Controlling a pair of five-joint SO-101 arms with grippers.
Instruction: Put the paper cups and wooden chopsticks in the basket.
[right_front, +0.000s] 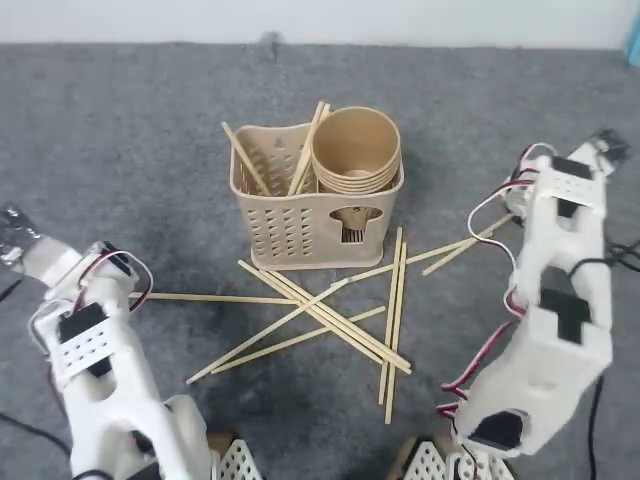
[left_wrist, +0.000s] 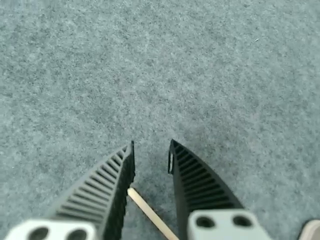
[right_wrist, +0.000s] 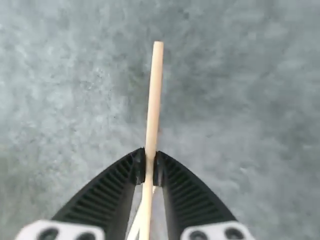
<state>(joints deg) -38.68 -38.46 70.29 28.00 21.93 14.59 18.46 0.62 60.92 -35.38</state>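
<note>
From above, counting: one basket (right_front: 300, 225), upright in the middle of the carpet (right_front: 150, 150). One stack of cups (right_front: 357, 150) nested in its right-hand compartment, rims too tight to number. Three chopsticks (right_front: 245, 160) leaning in the compartment beside the stack, two of them resting against the cups. Roughly ten more (right_front: 330, 315) flat on the carpet on the arms' side of the basket, criss-crossed, exact tally lost in the overlaps. Two arms: left arm (right_front: 90, 340) low at the left, right arm (right_front: 560, 260) along the right edge. One loose chopstick (right_front: 215, 298) running from the heap out to the left arm, another (right_front: 465, 245) slanting off under the right arm.

Over to the left wrist: left gripper (left_wrist: 151, 145) partly open, gripping nothing. One chopstick end (left_wrist: 150, 212) flat on the carpet between the fingers, tight beside one of them, well short of the fingertips. Touching or not, cannot tell.

Now the right wrist: right gripper (right_wrist: 149, 152) closed hard on one chopstick (right_wrist: 154, 100), pinched right at the fingertips. Long end sticking straight out past them, over grey carpet.
</note>
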